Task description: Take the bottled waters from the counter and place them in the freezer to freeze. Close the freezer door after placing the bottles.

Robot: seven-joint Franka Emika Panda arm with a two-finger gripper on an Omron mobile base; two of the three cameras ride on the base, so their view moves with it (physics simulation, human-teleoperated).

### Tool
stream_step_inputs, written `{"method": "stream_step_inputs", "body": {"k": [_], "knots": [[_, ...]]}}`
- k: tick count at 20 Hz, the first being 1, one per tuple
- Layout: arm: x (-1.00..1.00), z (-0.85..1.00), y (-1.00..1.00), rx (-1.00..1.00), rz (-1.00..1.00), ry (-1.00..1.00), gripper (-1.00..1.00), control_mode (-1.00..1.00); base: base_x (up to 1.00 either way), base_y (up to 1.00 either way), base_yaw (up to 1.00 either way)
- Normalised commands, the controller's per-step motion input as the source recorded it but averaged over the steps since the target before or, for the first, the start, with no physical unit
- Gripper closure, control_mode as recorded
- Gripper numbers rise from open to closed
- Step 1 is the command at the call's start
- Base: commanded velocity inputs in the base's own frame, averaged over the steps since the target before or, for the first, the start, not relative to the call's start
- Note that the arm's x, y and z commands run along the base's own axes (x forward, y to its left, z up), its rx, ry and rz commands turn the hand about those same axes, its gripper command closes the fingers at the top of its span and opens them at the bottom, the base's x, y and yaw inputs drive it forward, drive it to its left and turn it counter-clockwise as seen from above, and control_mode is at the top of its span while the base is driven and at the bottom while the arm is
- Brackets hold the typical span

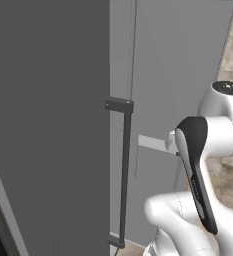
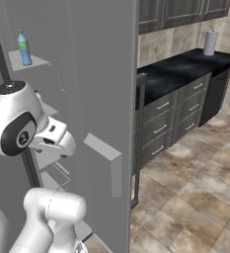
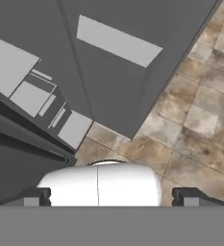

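Bottle (image 2: 23, 48) sits upright on a shelf (image 2: 37, 62) edge inside the open freezer (image 2: 101, 99), gripper (image 3: 111, 198) spread wide and empty; we judge the door stiff and heavy, best pushed near its handle (image 1: 124, 172).

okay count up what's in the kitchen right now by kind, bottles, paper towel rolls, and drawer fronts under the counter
Bottles: 2, green-capped water bottle on a freezer shelf and another on a lower shelf
Paper towel rolls: 1, standing on the counter
Drawer fronts: 6
Total: 9
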Motion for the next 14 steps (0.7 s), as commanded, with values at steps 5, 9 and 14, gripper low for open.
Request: {"method": "stream_step_inputs", "body": {"k": [5, 9, 14], "knots": [[0.00, -0.39, 0.07, 0.14, 0.01, 0.00, -1.00, -1.00, 0.00, 0.00, 0.00], [0.00, -0.29, 0.17, 0.06, 0.00, 0.04, -1.00, -1.00, 0.00, 0.00, 0.00], [0.00, -0.05, 0.15, 0.00, 0.01, 0.06, -1.00, -1.00, 0.00, 0.00, 0.00]]}}
